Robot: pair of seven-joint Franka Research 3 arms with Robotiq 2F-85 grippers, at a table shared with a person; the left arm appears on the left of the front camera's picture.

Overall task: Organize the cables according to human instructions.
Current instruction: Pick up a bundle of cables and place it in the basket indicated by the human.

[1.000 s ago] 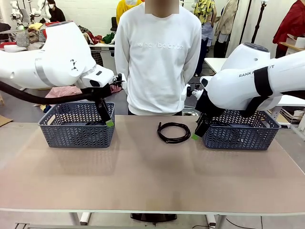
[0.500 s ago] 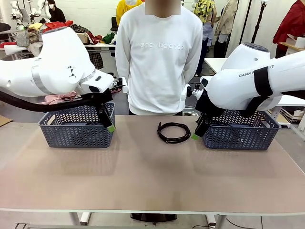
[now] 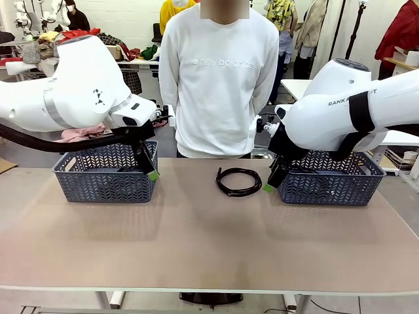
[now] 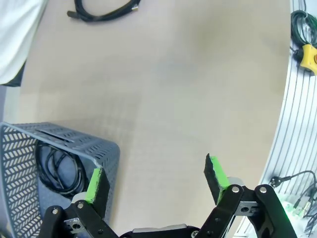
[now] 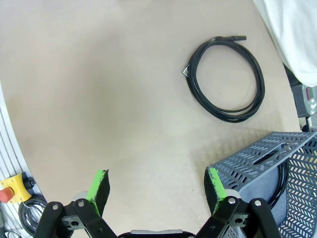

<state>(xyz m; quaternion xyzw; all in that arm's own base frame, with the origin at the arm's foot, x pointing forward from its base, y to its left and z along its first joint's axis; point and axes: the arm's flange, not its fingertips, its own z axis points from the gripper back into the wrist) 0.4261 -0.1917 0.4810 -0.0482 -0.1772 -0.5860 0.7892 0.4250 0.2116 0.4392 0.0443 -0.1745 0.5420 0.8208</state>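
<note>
One coiled black cable lies on the table's far middle, in front of the human in a white sweatshirt, whose hands stay behind the back. My left gripper hangs open over the right corner of the left basket; its wrist view shows the open gripper with a cable inside that basket. My right gripper hangs open at the left corner of the right basket. Between the fingers of that gripper is bare table, with the loose cable farther off and another cable inside the right basket.
Both grey baskets stand along the table's far edge, one at each side. A yellow emergency button sits beyond the table's near edge. The loose cable also appears at the top of the left wrist view.
My left arm has shifted slightly, its gripper moving a little at the same height beside the left basket's corner. The right arm, the loose cable and the person have not moved.
</note>
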